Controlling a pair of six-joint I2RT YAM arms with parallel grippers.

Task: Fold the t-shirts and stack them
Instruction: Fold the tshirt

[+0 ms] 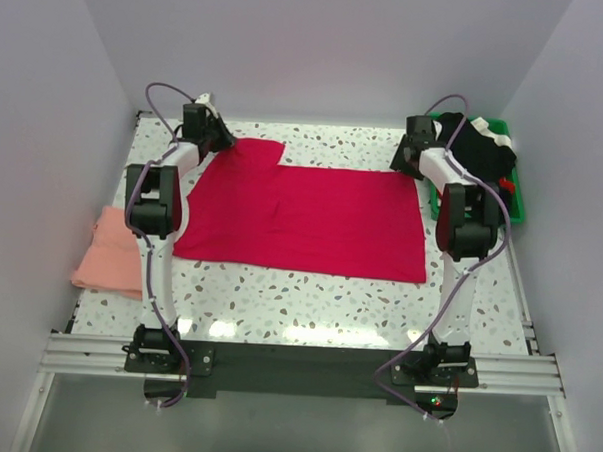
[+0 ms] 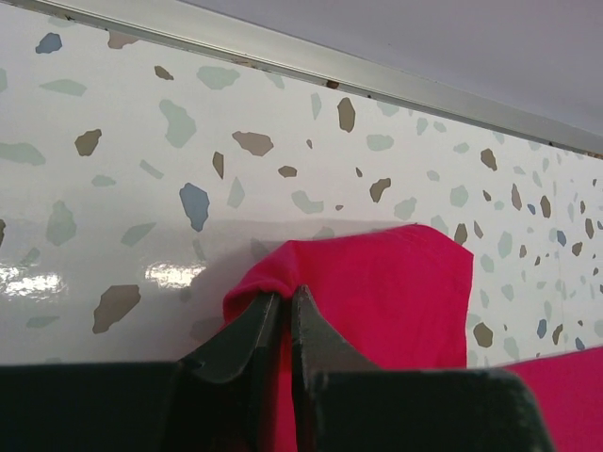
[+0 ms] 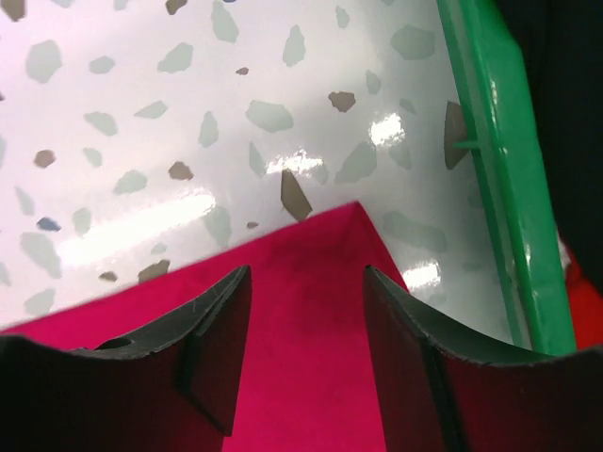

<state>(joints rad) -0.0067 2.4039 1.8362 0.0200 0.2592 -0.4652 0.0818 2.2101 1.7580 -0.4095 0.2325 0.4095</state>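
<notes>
The crimson-red t-shirt [image 1: 312,218] lies spread flat across the middle of the table. My left gripper [image 1: 223,140] is shut on the shirt's far left corner, by the sleeve; in the left wrist view the red cloth [image 2: 377,301] bunches between the closed fingers at my left gripper [image 2: 285,294]. My right gripper [image 1: 407,151] is open over the shirt's far right corner; in the right wrist view that corner [image 3: 320,282] lies flat between the spread fingers of my right gripper [image 3: 306,273]. The pale salmon-pink t-shirt [image 1: 110,253] lies folded at the table's left edge.
A green plastic bin [image 1: 494,179] with dark clothing stands at the far right, its green wall [image 3: 499,169] close beside my right gripper. The back wall rail [image 2: 330,75] runs just beyond the left gripper.
</notes>
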